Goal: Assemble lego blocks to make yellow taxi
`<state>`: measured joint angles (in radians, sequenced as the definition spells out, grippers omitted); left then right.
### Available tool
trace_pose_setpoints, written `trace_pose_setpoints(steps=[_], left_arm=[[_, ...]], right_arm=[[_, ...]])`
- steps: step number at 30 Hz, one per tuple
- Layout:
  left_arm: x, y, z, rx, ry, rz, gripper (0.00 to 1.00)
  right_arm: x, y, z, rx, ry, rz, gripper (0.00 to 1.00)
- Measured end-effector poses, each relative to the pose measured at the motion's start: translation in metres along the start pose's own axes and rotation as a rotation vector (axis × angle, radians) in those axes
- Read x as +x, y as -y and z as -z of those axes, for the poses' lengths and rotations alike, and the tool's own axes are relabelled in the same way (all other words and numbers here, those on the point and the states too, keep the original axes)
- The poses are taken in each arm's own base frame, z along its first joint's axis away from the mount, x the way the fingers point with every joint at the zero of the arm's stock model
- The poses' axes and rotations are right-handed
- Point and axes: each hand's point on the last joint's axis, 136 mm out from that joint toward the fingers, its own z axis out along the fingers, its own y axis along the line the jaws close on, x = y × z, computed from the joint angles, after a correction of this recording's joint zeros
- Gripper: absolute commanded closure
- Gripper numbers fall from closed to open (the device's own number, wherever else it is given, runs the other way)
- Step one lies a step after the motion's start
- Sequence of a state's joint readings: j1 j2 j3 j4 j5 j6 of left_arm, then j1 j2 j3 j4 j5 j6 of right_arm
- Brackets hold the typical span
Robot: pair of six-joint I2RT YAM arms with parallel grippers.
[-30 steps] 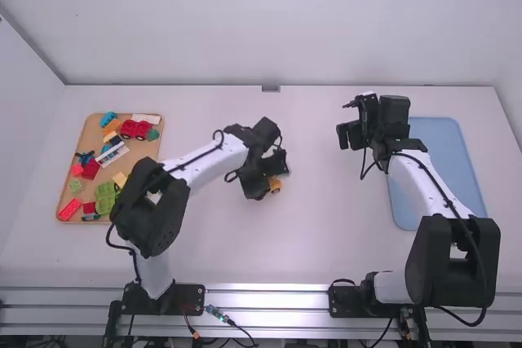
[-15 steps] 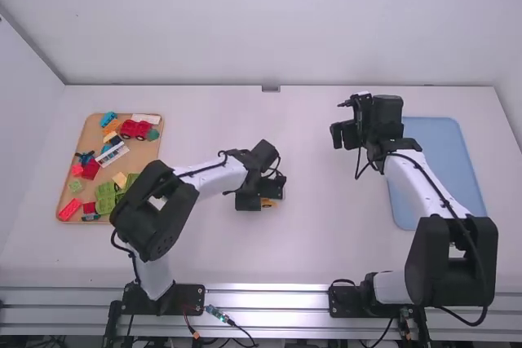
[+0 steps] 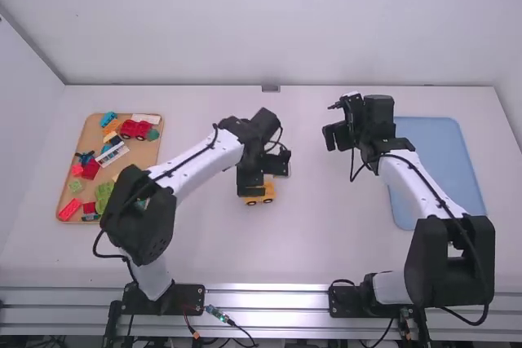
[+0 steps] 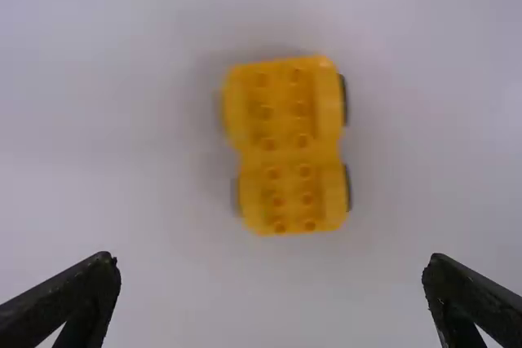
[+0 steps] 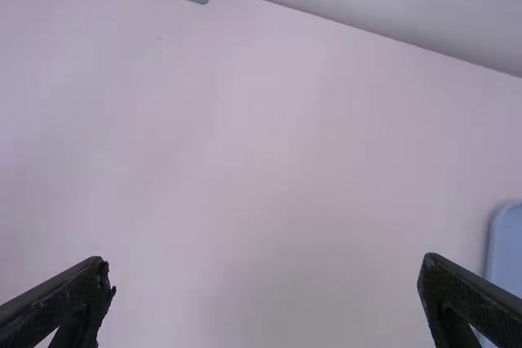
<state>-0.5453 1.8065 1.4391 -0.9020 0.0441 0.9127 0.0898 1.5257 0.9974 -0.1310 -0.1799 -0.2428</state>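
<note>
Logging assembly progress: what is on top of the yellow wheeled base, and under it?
The yellow wheeled base has bare studs on top, no block attached. Dark wheels peek out at its side; its body covers whatever is underneath.

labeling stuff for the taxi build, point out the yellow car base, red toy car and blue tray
Yellow car base (image 4: pixel 287 146): left wrist view, on its studded top.
Red toy car (image 3: pixel 134 129): high view, on its body.
Blue tray (image 3: pixel 441 160): high view, on its bare floor.
</note>
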Motion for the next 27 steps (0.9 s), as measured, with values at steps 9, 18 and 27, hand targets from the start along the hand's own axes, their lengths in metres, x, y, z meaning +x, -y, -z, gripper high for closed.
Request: trace_pose_setpoints(steps=[9, 18, 27], left_arm=[[0.102, -0.136, 0.09, -0.314, 0.222, 0.758, 0.01], [0.326, -0.155, 0.105, -0.524, 0.321, 1.885, 0.01], [0.392, -0.084, 0.051, -0.421, 0.237, 2.329, 0.01]], right_arm=[[-0.002, 0.001, 0.0, 0.003, 0.007, 0.002, 0.01], [-0.011, 0.004, 0.0, 0.013, 0.045, 0.006, 0.01], [-0.012, 0.004, 0.0, 0.013, 0.048, 0.006, 0.01]])
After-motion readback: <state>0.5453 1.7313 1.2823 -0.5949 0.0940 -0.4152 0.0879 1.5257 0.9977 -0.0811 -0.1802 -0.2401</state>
